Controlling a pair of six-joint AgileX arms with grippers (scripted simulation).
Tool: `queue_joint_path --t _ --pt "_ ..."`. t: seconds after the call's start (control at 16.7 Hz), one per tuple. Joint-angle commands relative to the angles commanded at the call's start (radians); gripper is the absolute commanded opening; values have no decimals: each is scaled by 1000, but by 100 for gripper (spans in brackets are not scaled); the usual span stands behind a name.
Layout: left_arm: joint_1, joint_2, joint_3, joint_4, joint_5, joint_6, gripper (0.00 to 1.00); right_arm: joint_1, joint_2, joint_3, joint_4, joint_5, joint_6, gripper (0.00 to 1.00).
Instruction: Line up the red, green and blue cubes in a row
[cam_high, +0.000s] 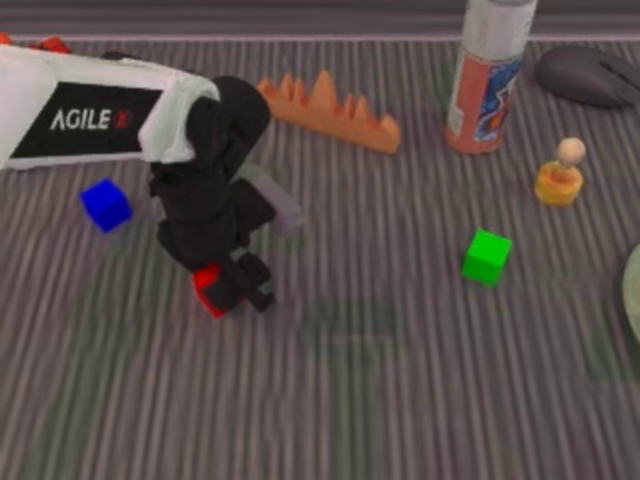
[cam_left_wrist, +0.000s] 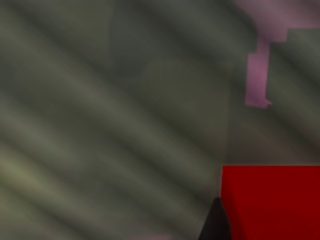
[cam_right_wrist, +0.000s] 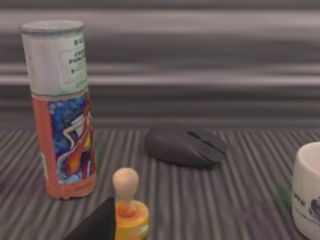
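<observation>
The left gripper (cam_high: 238, 285) is low over the table (cam_high: 400, 420), its fingers clamped on the red cube (cam_high: 208, 290); the blue cube (cam_high: 106, 204) lies behind them to the left, the green cube (cam_high: 487, 256) well apart to their right; an orange jagged comb (cam_high: 330, 110), a tall can (cam_high: 485, 85), a yellow wooden-knobbed stamp (cam_high: 560, 175) and a dark mouse (cam_high: 590, 75) stand beyond; nothing lies between fingers and green cube

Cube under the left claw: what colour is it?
Red. The cube at the left claw shows best in the left wrist view.
</observation>
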Motion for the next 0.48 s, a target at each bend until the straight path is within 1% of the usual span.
queue_joint_path --t 0.06,0.24,0.48 --pt "0 -42 12 -22 16 -10 0 0 0 0 0 0 0 100" --pt "0 -55 43 -63 17 -7 0 0 0 0 0 0 0 100" --pt "14 -108 129 -218 16 -12 0 0 0 0 0 0 0 100"
